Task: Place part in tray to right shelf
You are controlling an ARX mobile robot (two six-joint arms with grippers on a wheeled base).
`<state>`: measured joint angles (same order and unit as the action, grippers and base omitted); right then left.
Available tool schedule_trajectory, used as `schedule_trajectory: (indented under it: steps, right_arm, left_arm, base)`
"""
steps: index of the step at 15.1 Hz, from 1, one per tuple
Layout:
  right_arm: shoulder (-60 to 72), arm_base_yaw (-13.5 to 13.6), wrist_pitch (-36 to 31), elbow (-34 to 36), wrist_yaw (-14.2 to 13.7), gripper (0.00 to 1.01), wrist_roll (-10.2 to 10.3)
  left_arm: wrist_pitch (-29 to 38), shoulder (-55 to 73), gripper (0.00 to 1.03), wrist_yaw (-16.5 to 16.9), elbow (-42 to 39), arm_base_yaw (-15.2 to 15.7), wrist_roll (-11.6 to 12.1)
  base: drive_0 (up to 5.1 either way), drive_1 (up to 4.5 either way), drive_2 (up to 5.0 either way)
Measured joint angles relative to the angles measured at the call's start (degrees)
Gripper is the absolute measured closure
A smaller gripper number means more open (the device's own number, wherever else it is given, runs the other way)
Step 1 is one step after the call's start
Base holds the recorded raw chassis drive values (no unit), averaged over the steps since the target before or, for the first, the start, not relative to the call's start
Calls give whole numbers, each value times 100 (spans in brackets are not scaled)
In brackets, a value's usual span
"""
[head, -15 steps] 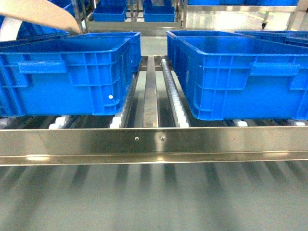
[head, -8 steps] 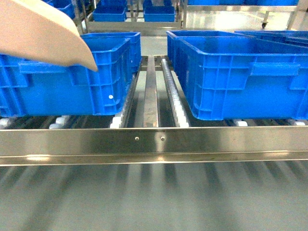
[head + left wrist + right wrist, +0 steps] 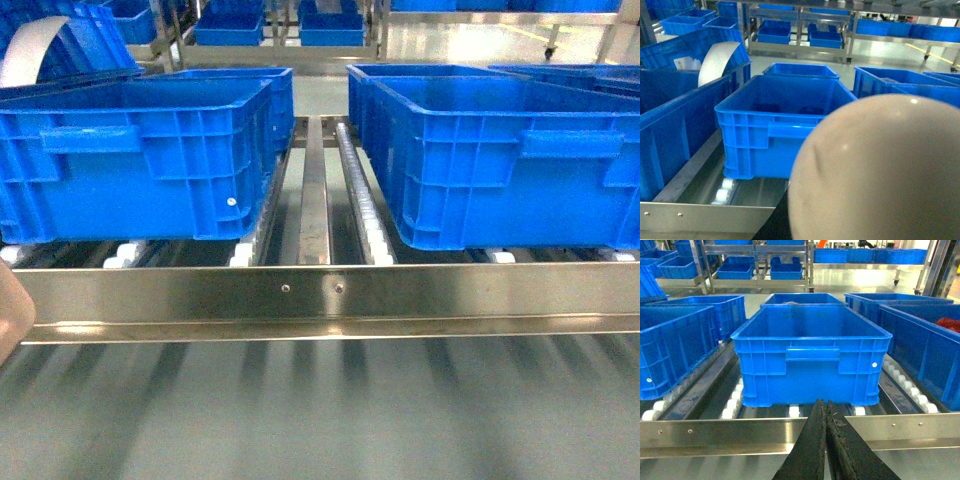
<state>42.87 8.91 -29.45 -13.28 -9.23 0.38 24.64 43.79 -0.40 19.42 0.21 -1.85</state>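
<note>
The beige tray (image 3: 875, 170) fills the lower right of the left wrist view, its rounded underside close to the camera. A corner of the tray (image 3: 12, 310) shows at the left edge of the head view, in front of the shelf's steel rail (image 3: 320, 295). It hangs in the air on my left gripper, whose jaws are hidden behind it. The part is out of view. My right gripper (image 3: 826, 404) is shut with nothing between its black fingers, just before the rail (image 3: 740, 432).
Large blue crates stand on the white rollers: one at left (image 3: 140, 160), one at right (image 3: 500, 160), with a bare roller lane (image 3: 320, 200) between them. A white curved sheet (image 3: 30, 50) leans at the far left. More crates and racks stand behind.
The tray was high at the top left over the left crate, swung outward, and has now dropped to the lower left edge of the head view.
</note>
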Motion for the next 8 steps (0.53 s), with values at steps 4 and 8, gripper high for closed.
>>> schedule_trajectory:
  steps: [4,8]
  right_arm:
    - [-789,-385,208,608,396,99,-17]
    - [-1526,-894,610,938,922,99,-20]
  left_arm:
    - [50,-675,90,37,-905,-22,81]
    - [-144,-1360,90,37,-1370,-24,83]
  base:
    - [0,0,0]
    - [0,0,0]
